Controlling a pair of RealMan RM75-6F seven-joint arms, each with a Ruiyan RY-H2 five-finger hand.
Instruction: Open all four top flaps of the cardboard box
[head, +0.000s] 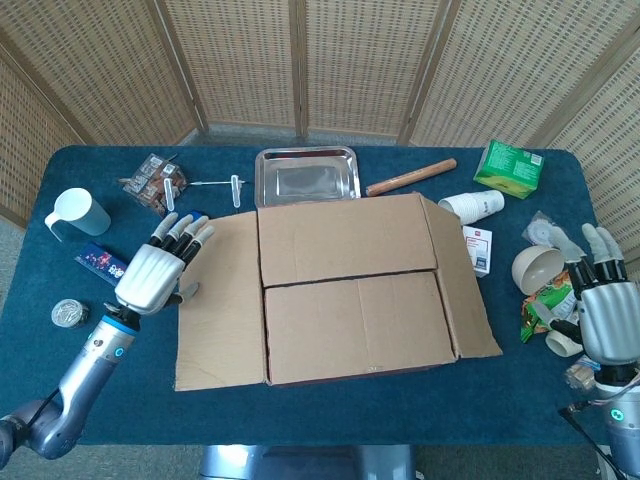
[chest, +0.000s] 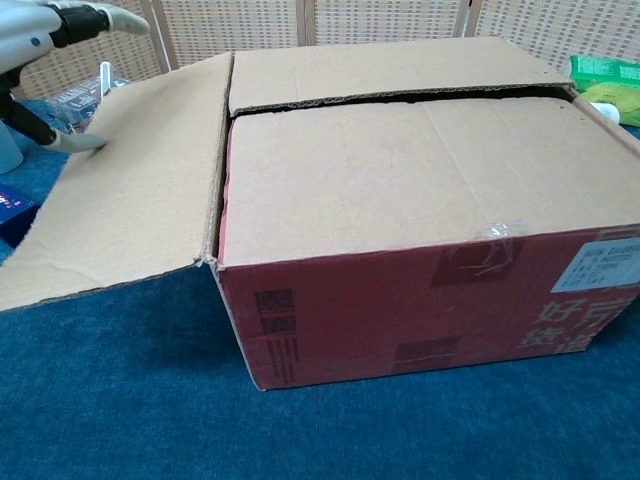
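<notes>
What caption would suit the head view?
Left hand touches the cardboard box's opened side flap; right hand waits apart.

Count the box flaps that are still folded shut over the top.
2. The far brown cardboard flap lies flat along the back of the red cardboard box; the near cardboard flap lies flat along the front. The left side flap and right side flap are folded outward.

A steel tray lay at the far side of the blue table, with a wooden rolling pin to its right and a green packet beyond that. A white mug stood at the left edge. A small round tin lay nearer. A white bowl rested on the right.
</notes>
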